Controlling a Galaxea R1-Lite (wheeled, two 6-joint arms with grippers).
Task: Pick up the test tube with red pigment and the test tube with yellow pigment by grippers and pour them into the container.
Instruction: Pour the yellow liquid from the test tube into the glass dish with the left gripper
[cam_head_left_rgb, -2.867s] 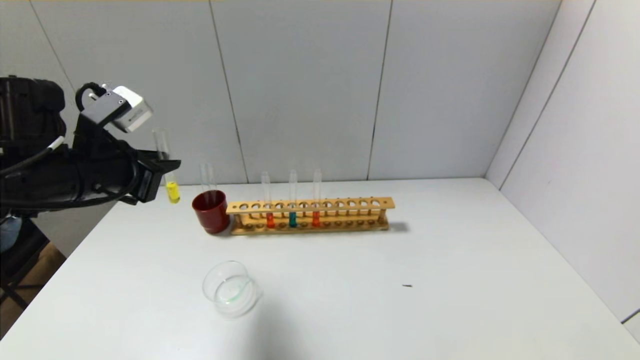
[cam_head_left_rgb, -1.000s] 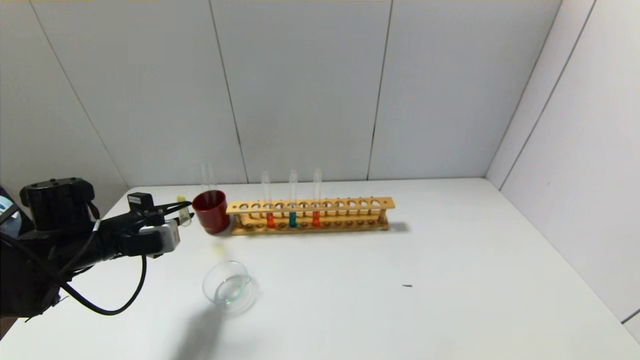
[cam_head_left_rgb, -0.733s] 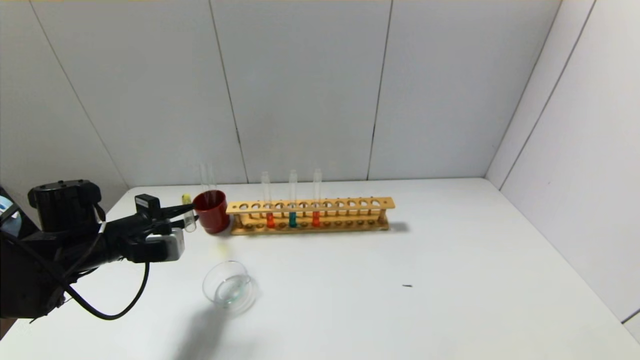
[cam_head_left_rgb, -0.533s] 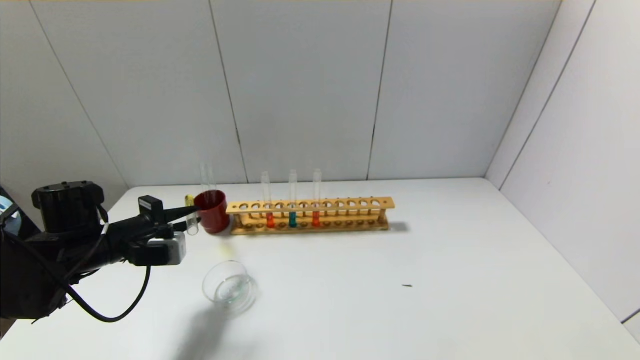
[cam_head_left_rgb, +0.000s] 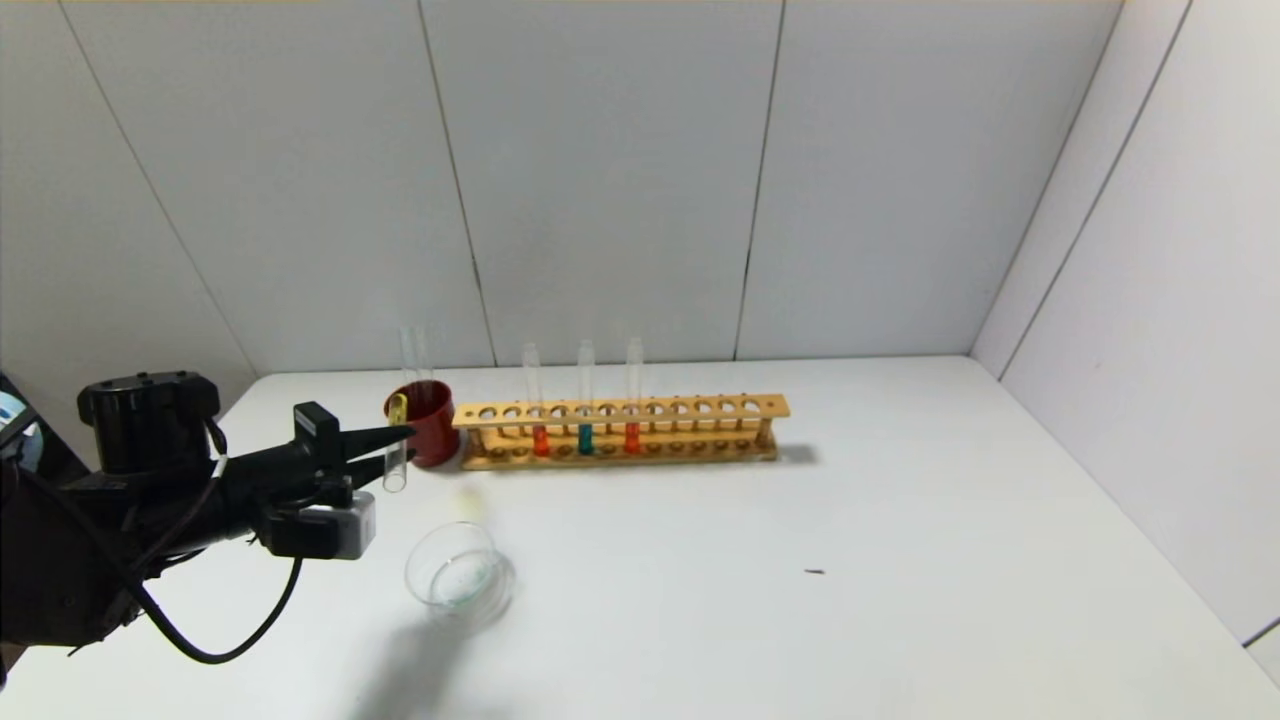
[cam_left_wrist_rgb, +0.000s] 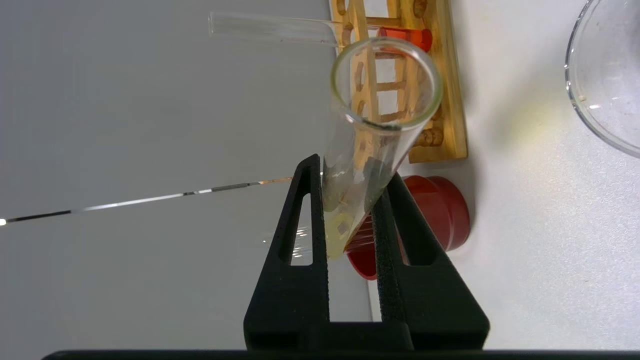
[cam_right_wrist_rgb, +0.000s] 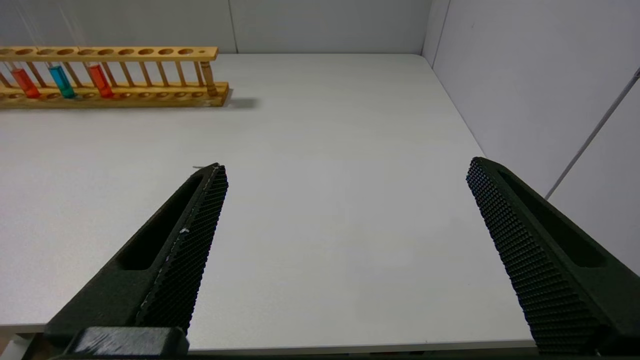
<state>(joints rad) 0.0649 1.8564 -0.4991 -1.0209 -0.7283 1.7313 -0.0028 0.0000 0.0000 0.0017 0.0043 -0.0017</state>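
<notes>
My left gripper (cam_head_left_rgb: 398, 447) is shut on the test tube with yellow pigment (cam_head_left_rgb: 396, 455), held turned over, mouth down, with the yellow liquid at its raised closed end. It hangs above the table just left of the red cup, behind and left of the container (cam_head_left_rgb: 458, 578), a clear glass dish. In the left wrist view the fingers (cam_left_wrist_rgb: 352, 170) clamp the tube (cam_left_wrist_rgb: 372, 145), and the dish's rim (cam_left_wrist_rgb: 580, 95) shows apart from it. Two red-pigment tubes (cam_head_left_rgb: 540, 440) (cam_head_left_rgb: 632, 437) stand in the rack. My right gripper (cam_right_wrist_rgb: 347, 167) is open and empty over the table's near edge.
A wooden rack (cam_head_left_rgb: 700, 408) stands at the back with a teal tube (cam_head_left_rgb: 585, 438) between the red ones. A dark red cup (cam_head_left_rgb: 428, 430) holding an empty clear tube (cam_head_left_rgb: 415, 355) stands at the rack's left end. A faint yellow patch (cam_head_left_rgb: 467, 500) lies behind the dish.
My left arm came down from high at the left and rolled over, turning the yellow tube mouth down. Over the last second it carried the tube rightward, closer to the cup and dish.
</notes>
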